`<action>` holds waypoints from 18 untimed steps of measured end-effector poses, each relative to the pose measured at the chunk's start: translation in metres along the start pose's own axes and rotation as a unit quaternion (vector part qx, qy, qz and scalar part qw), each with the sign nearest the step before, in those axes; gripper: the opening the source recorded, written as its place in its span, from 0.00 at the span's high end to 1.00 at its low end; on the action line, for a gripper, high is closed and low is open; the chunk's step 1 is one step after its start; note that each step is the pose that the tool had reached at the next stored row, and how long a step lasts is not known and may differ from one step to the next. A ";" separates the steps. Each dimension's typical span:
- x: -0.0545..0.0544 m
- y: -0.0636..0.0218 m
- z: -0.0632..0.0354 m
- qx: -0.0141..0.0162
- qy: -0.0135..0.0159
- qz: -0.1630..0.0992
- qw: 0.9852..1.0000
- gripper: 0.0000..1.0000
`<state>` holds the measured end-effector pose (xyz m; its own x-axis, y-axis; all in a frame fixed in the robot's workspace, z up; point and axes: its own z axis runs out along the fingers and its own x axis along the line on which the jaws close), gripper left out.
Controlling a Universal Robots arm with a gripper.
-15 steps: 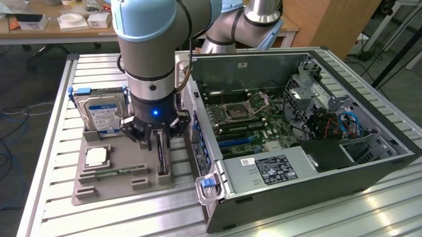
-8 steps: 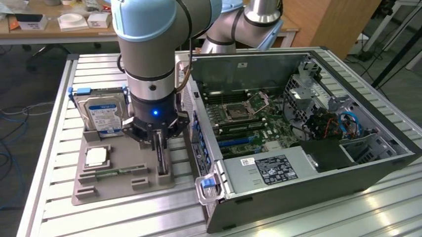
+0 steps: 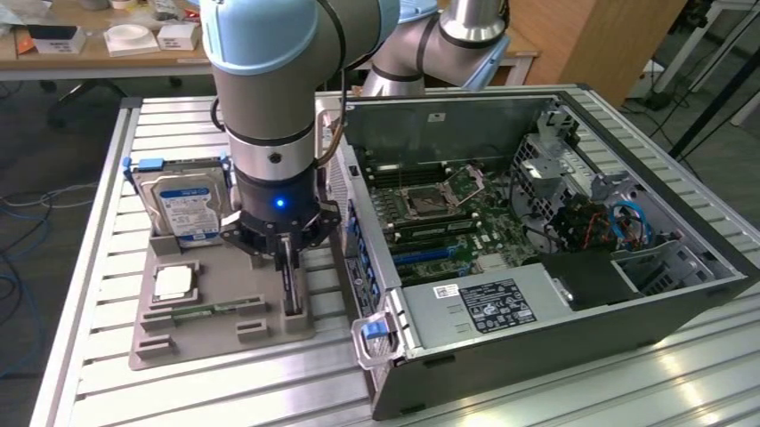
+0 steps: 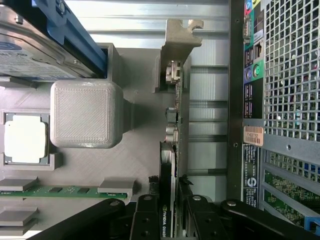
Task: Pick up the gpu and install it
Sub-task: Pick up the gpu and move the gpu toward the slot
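The gpu stands on its edge in a slot at the side of the grey tray nearest the computer case. In the wrist view the gpu runs away from me as a thin card, with its silver end bracket at the far end and a black cooler face near my fingers. My gripper is lowered over it. The gripper is closed on it, with one black finger against the cooler side. The other finger presses against the board side.
The tray also holds a silver hard drive with a blue label, a processor chip and a narrow green memory stick. The open computer case lies right beside the tray; its rear panel sits close to the card.
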<state>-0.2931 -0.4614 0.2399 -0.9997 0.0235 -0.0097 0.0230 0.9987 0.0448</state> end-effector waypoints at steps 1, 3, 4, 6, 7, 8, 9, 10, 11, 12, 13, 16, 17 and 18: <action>0.000 0.0000 0.0000 0.000 0.000 0.000 1.000 0.74; 0.000 0.0000 0.0000 0.000 0.000 0.000 1.000 0.74; -0.001 0.0001 0.0000 0.000 0.001 0.000 1.000 0.74; -0.005 0.0002 0.0000 0.000 0.003 0.000 1.000 0.74; -0.005 0.0001 0.0000 0.000 0.003 0.000 1.000 0.74; -0.005 0.0001 0.0000 0.000 0.003 0.000 1.000 0.74; -0.005 0.0001 0.0000 0.000 0.003 0.000 1.000 0.74; -0.005 0.0001 0.0000 0.000 0.003 0.000 1.000 0.74; -0.005 0.0001 0.0000 0.000 0.003 0.000 1.000 0.74; -0.005 0.0001 0.0001 0.000 0.003 0.000 1.000 0.74; -0.005 0.0001 0.0001 0.000 0.003 0.000 1.000 0.74; -0.005 0.0001 0.0001 0.000 0.003 0.000 1.000 0.74; -0.005 0.0001 0.0001 0.000 0.003 0.000 1.000 0.74; -0.005 0.0001 0.0001 0.000 0.003 0.000 1.000 0.74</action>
<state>-0.2877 -0.4614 0.2399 -0.9997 0.0234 -0.0041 0.0232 0.9987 0.0447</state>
